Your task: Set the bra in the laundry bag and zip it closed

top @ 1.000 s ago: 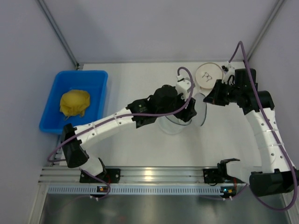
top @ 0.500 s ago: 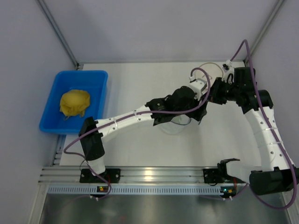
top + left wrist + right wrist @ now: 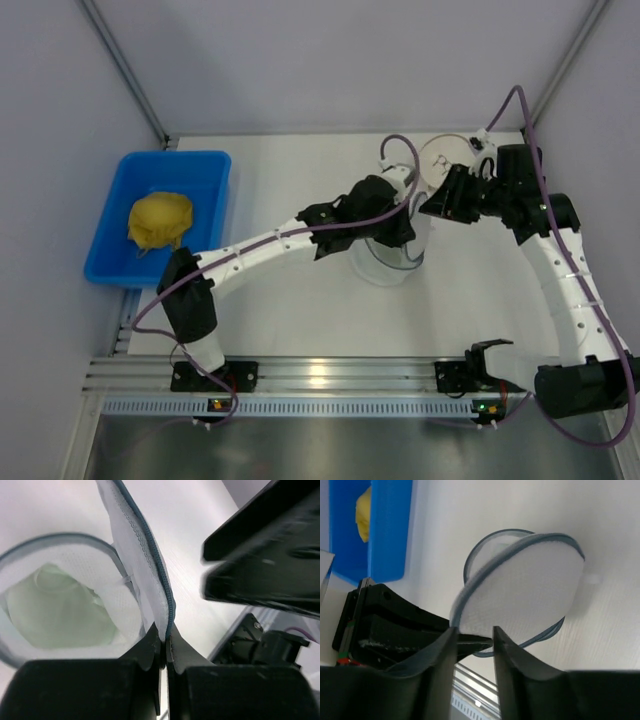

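— Fingertips first: how does the left gripper (image 3: 164, 634) stand?
— Pressed together, pinching the dark zipper rim of the flap (image 3: 131, 555) of the laundry bag (image 3: 125, 607). The flap rises straight away from its tips.
— And just past that?
— To the left of the tips and a little beyond sits the open round body of the bag. The pale green bra (image 3: 55, 612) lies inside it.
— The right gripper (image 3: 474, 636)?
— Spread, with nothing clamped. The flap's rim hangs just beyond the gap between its fingers, close to the left finger. Whether it touches that finger, I cannot tell. Below and to the left, the dark body of the left gripper lies close by.
— Farthest out?
— At the upper left, well apart from the tips, a blue bin (image 3: 380, 530) with a yellow cloth (image 3: 362, 510) in it.
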Robot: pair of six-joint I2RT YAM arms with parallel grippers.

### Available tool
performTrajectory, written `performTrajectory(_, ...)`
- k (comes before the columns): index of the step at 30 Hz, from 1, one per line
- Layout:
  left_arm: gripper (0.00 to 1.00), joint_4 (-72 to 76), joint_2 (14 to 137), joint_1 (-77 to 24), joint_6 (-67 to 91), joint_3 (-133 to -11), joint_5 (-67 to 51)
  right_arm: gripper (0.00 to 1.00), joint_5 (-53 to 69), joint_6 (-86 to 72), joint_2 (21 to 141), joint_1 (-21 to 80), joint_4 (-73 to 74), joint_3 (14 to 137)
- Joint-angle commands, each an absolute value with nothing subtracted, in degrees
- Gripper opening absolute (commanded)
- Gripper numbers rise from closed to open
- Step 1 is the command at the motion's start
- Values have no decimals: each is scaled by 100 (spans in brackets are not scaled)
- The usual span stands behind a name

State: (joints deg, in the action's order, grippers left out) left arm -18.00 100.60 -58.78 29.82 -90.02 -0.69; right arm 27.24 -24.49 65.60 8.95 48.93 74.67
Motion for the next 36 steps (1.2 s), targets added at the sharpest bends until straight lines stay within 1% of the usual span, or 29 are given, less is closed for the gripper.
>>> performTrajectory(1,0,-1478,9178,-5380,3593,-8509,-1287,52,2839,-1944,6495,949,4544,7786)
performTrajectory(2,0,-1311,9071,-5275,3638,-8160,-1544,59,2813,-1647,6495,923,4544,7831)
performTrajectory(3,0,-1214,8983,-5047,3682,-8008,-1799,72,2830,-1513,6495,836,4544,7857)
performTrajectory(4,0,-934,8904,-4932,3735,-7859,-2037,78,2882,-1381,6495,774,4535,7884)
performTrajectory(5,0,-836,8782,-4826,3848,-7579,-2570,88,3109,-1101,6504,591,4526,7892)
performTrajectory(6,0,-800,8737,-4590,3945,-7472,-2740,99,3207,-994,6504,484,4518,7875)
performTrajectory(7,0,-565,8710,-4475,4146,-7358,-2986,100,3573,-915,6504,370,4491,7744)
performTrajectory(8,0,-449,8710,-4361,4244,-7156,-3510,99,3856,-801,6504,221,4430,7630)
performTrajectory(9,0,-292,8710,-4168,4350,-7059,-3759,99,4198,-774,6513,-259,4299,7481)
performTrajectory(10,0,-81,8719,-4088,4612,-6953,-4101,99,4654,-808,6556,-490,4193,7166)
performTrajectory(11,0,521,8719,-4017,4771,-6700,-4357,99,4815,-904,6609,-657,4123,7033)
performTrajectory(12,0,771,8719,-3903,4938,-6584,-4725,99,5051,-905,6705,-911,4079,6901)
performTrajectory(13,0,1000,8745,-3859,5279,-6479,-4850,100,5497,-905,6932,-1001,4061,6682)
performTrajectory(15,0,1633,8824,-3771,5580,-6232,-5218,99,5808,-888,7162,-1081,3878,6435)
performTrajectory(18,0,2380,8991,-3604,6081,-5968,-5501,99,6064,-1186,7154,-1081,3236,5662)
performTrajectory(22,0,2636,9219,-3358,6214,-5836,-5799,99,6564,-1887,7093,-1064,1877,4714)
performTrajectory(29,0,3234,9562,-3243,6574,-5739,-6029,99,6847,-2206,7347,-634,1038,4158)
performTrajectory(36,0,3340,9720,-3243,6583,-5660,-6091,99,6917,-2312,7698,-255,379,3946)
